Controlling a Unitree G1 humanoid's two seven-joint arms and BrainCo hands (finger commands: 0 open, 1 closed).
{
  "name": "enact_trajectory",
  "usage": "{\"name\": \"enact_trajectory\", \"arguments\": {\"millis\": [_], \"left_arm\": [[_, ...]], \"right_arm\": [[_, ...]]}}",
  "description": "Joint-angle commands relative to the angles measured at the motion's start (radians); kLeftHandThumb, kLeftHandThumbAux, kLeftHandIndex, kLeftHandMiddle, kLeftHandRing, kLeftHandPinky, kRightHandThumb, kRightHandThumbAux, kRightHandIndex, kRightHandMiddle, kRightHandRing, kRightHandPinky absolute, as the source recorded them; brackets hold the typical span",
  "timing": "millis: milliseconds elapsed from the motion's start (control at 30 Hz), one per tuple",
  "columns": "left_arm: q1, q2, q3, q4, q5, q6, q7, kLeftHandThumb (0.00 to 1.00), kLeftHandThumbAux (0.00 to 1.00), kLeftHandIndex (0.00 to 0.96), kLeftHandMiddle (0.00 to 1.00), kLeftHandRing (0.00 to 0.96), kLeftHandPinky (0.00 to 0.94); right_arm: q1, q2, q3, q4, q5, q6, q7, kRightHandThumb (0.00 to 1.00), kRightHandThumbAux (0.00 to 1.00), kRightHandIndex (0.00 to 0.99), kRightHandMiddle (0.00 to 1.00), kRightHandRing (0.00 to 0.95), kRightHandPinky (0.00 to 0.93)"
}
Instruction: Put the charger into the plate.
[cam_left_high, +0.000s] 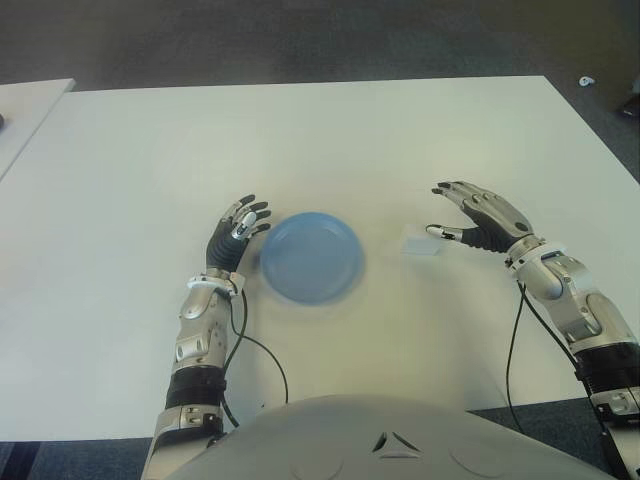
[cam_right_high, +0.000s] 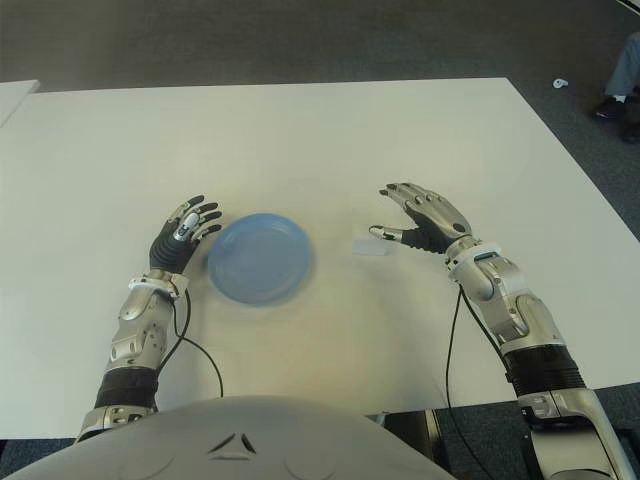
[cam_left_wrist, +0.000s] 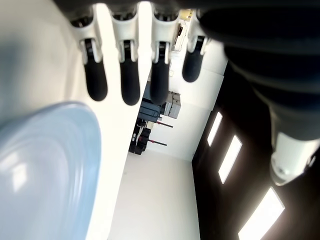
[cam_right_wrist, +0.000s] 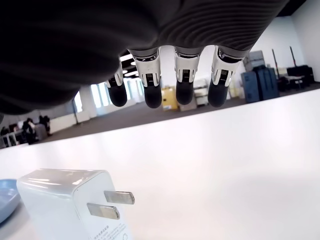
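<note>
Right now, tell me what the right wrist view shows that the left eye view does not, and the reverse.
Only the right wrist view shows the charger's two metal prongs and the printing below them. Only the left eye view shows the whole blue plate, the left hand open on the plate's left, and the right hand open to the charger's right, holding nothing. Both show the white charger lying on the white table, outside the plate, with the right hand's fingers spread.

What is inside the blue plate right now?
Nothing shows inside the blue plate. The white charger lies on the table to its right, next to the open right hand. The left hand shows beside the plate's left edge, holding nothing.
</note>
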Motion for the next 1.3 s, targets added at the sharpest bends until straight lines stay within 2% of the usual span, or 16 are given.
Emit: {"name": "enact_trajectory", "arguments": {"millis": [33, 67, 133, 267, 433, 533, 633, 733, 933, 1200, 1300], "left_arm": [[-0.017, 0.012, 0.006, 0.047, -0.003, 0.006, -0.017, 0.074, 0.604, 0.196, 0.277, 0.298, 0.326], [-0.023, 0.014, 0.008, 0.055, -0.004, 0.005, -0.018, 0.076, 0.605, 0.196, 0.277, 0.299, 0.326], [-0.032, 0.017, 0.008, 0.064, -0.005, 0.010, -0.020, 0.082, 0.606, 0.196, 0.278, 0.300, 0.329], [-0.050, 0.019, 0.006, 0.083, -0.001, 0.013, -0.020, 0.091, 0.608, 0.194, 0.275, 0.300, 0.328], [-0.067, 0.019, 0.003, 0.106, -0.001, 0.016, -0.021, 0.100, 0.609, 0.192, 0.269, 0.297, 0.323], [-0.089, 0.018, 0.008, 0.136, -0.017, 0.033, -0.032, 0.112, 0.612, 0.190, 0.265, 0.296, 0.326], [-0.105, 0.020, 0.014, 0.158, -0.027, 0.038, -0.042, 0.126, 0.615, 0.191, 0.266, 0.299, 0.331], [-0.121, 0.026, 0.021, 0.185, -0.032, 0.036, -0.052, 0.134, 0.619, 0.193, 0.267, 0.301, 0.331], [-0.144, 0.036, 0.030, 0.224, -0.033, 0.035, -0.055, 0.139, 0.626, 0.198, 0.268, 0.303, 0.333], [-0.158, 0.045, 0.033, 0.258, -0.021, 0.016, -0.066, 0.144, 0.627, 0.189, 0.250, 0.285, 0.317], [-0.163, 0.050, 0.033, 0.267, -0.018, 0.017, -0.067, 0.146, 0.626, 0.186, 0.246, 0.281, 0.315]], "right_arm": [[0.015, 0.048, -0.016, -0.028, -0.023, 0.115, -0.011, 0.277, 0.100, 0.000, 0.000, 0.000, 0.000], [0.015, 0.057, -0.017, -0.034, -0.028, 0.137, -0.016, 0.280, 0.102, 0.000, 0.000, 0.000, 0.000], [0.015, 0.122, -0.018, -0.089, -0.072, 0.251, -0.039, 0.291, 0.109, 0.000, 0.000, 0.000, 0.000], [0.018, 0.222, -0.004, -0.182, -0.143, 0.405, -0.072, 0.310, 0.113, 0.000, 0.000, 0.000, 0.000], [0.033, 0.315, 0.017, -0.276, -0.210, 0.536, -0.087, 0.325, 0.117, 0.000, 0.000, 0.000, 0.000], [0.080, 0.428, 0.059, -0.373, -0.300, 0.639, -0.135, 0.332, 0.116, 0.000, 0.000, 0.000, 0.000], [0.120, 0.495, 0.101, -0.421, -0.366, 0.696, -0.167, 0.335, 0.107, 0.000, 0.000, 0.000, 0.000], [0.177, 0.580, 0.156, -0.430, -0.429, 0.746, -0.237, 0.341, 0.099, 0.000, 0.000, 0.000, 0.000], [0.226, 0.714, 0.231, -0.397, -0.515, 0.844, -0.313, 0.351, 0.095, 0.000, 0.000, 0.000, 0.000], [0.235, 0.833, 0.279, -0.322, -0.544, 0.935, -0.406, 0.352, 0.103, 0.000, 0.000, 0.000, 0.000], [0.212, 0.914, 0.300, -0.293, -0.556, 1.027, -0.425, 0.347, 0.109, 0.000, 0.000, 0.000, 0.000]]}}
